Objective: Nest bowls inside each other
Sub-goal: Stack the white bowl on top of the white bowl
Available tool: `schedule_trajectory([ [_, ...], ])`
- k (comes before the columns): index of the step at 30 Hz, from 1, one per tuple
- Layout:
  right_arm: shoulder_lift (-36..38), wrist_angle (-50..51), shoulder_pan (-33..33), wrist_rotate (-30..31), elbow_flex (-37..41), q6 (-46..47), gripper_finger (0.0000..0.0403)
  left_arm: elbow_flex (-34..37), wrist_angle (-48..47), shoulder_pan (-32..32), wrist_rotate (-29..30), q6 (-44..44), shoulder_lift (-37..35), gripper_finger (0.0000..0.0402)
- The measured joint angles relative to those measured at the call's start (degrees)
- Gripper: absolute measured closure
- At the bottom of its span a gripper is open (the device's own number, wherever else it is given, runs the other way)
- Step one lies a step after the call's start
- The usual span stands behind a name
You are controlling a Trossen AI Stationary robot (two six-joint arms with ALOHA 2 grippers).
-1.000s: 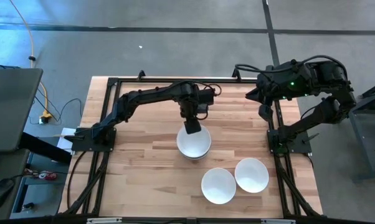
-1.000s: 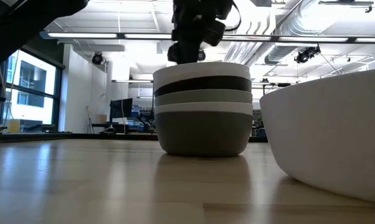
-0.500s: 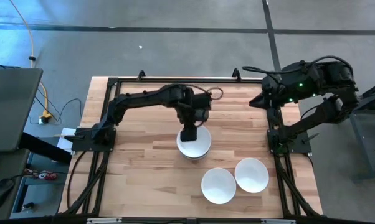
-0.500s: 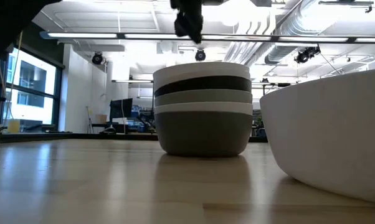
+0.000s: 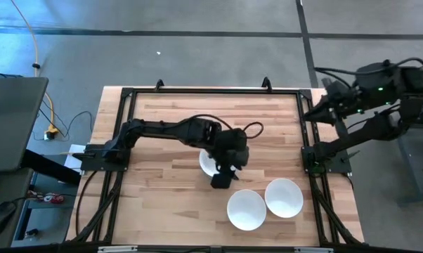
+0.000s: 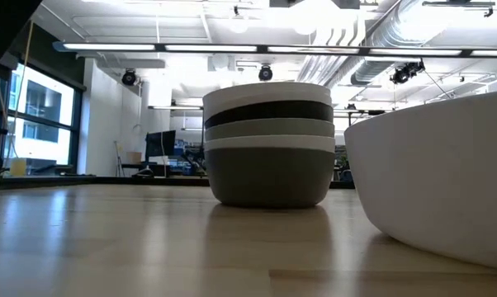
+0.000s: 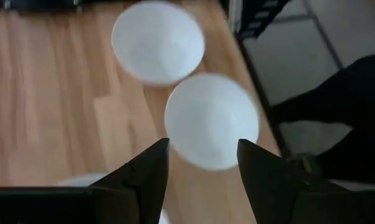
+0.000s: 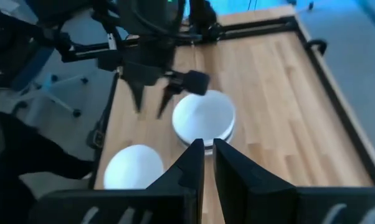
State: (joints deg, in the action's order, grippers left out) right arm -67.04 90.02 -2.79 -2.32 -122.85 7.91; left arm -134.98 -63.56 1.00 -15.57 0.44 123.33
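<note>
I see the stack (image 6: 269,144) upright, bowls (image 5: 246,209) mouths up; left gripper (image 5: 222,181) jaws apart, right gripper (image 8: 208,155) together.

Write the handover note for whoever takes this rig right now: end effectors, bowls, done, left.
Left end effector: open, empty, over the table between the stack and the two loose bowls.
Right end effector: shut, empty, moving over the table's right side.
Stack of nested bowls: mid-table, dark grey at the bottom, white on top, black and light bands between.
Two loose white bowls near the front edge, side by side: one nearer the stack, one to its right.
Done: the stack.
Left: nest both loose white bowls into it.
</note>
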Motion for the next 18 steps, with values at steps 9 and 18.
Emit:
schedule_trajectory([
  [9, 5.4, -2.4, 0.0, -7.4, 0.0, -10.2, 0.0379, 0.0, 4.8, 2.7, 0.9, 1.8, 0.0, 0.0225],
  [18, 8.4, -13.4, 0.0, -1.3, -0.1, -8.9, 0.0379, 0.0, 13.0, 3.8, 0.8, 3.4, 0.0, 0.0225],
])
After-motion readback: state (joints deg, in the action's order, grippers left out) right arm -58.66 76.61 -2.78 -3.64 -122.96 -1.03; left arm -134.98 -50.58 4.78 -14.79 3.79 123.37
